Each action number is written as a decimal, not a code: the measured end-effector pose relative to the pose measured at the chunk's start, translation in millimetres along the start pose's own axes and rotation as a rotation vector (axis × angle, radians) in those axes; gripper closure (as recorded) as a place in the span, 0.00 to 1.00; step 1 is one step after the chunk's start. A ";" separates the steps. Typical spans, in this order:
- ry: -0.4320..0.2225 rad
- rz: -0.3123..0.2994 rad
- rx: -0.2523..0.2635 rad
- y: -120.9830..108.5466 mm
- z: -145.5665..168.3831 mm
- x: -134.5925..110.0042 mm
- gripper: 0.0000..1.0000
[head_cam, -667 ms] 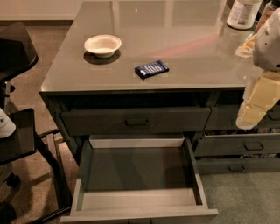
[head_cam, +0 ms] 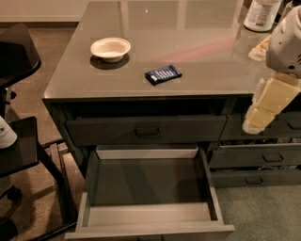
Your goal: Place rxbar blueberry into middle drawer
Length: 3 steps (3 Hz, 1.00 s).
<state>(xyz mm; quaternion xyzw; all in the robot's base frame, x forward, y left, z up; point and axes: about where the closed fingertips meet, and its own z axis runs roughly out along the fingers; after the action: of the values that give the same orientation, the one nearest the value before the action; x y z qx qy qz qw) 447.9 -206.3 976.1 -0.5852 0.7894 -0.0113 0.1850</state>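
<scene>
The rxbar blueberry (head_cam: 163, 74), a small flat bar in a dark navy wrapper with white lettering, lies on the grey countertop (head_cam: 188, 42) near its front edge. The middle drawer (head_cam: 149, 187) is pulled out wide below, and its pale grey box holds nothing. My gripper (head_cam: 256, 120), cream-coloured, hangs at the right edge of the view. It sits over the right side of the counter, to the right of the bar. It holds nothing that I can see.
A white bowl (head_cam: 110, 48) sits on the counter left of the bar. A white bottle (head_cam: 261, 14) stands at the back right. The shallow top drawer (head_cam: 146, 129) is shut. A black chair and stand (head_cam: 19, 141) are at the left. One of the right column drawers (head_cam: 263, 157) is slightly open.
My gripper has shifted slightly to the left. The bar, the bowl and the open drawer have not moved.
</scene>
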 end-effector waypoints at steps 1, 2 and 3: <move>-0.157 0.106 -0.044 -10.9 26.5 -23.5 0.00; -0.213 0.112 -0.070 -6.5 26.0 -38.8 0.00; -0.214 0.112 -0.070 -6.5 26.0 -38.8 0.00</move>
<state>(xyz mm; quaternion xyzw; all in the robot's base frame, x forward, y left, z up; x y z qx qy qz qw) 471.4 -167.2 964.2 -0.5441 0.7966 0.0890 0.2478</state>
